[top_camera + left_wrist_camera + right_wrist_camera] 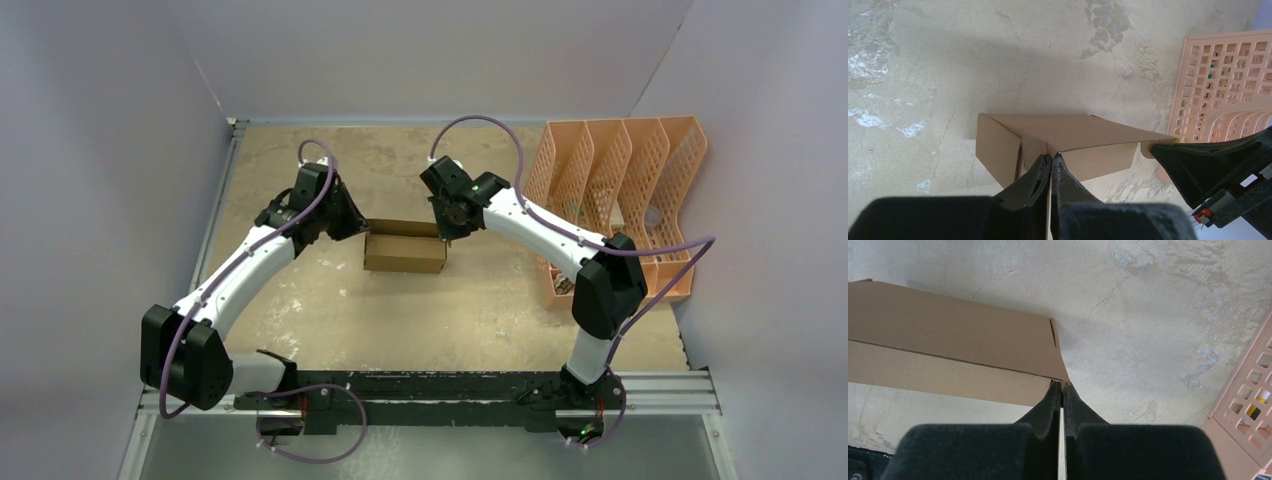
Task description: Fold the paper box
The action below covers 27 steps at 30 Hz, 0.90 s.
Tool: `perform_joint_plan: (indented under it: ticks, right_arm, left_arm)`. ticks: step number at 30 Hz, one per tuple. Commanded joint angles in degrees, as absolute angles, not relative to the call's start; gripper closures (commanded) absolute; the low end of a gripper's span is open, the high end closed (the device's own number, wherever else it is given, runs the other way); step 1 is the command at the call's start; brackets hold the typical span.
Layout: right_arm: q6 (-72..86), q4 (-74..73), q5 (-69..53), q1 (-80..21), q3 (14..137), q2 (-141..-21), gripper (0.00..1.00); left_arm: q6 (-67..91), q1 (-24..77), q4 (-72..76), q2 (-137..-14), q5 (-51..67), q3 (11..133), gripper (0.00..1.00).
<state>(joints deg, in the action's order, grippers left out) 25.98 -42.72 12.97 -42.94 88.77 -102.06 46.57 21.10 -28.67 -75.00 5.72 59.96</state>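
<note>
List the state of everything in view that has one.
paper box: folded into a shallow box, held up off the table between the hands.
left hand: shut, tips at the box's left end.
right hand: shut, tips at the box's right corner.
file organizer: upright at the table's right side.

A peach-orange plastic file organizer (620, 190) stands at the right side of the table (480, 320), close to the right wall; it has four slanted compartments with perforated sides (small coloured bits show through the holes in the wrist views, too small to tell what they are); something dark lies low in its leftmost compartment; the table top is beige, worn, blotched with pale and dark stains; plain pale walls (430, 50) close it in at the left, back and right; a metal strip (215, 215) runs along its left edge.
</note>
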Motion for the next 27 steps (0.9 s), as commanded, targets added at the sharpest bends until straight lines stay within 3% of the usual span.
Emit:
perform_joint_plan:
  ticks: [1, 9, 27]
  right_arm:
    - [28.5, -39.2, 9.7, -44.1, 89.4, -101.3, 1.0]
    - [29.5, -39.0, 8.5, -43.6, 90.3, -101.9, 1.0]
    - [30.9, -35.7, 11.7, -43.5, 85.2, -100.9, 1.0]
  left_arm:
    - [47.4, 22.6, -23.9, -73.9, 9.2, 59.4, 1.0]
    - [40.1, 22.6, -32.1, -75.3, 5.3, 61.6, 1.0]
    - [38.6, 22.6, -33.3, -74.7, 4.4, 59.5, 1.0]
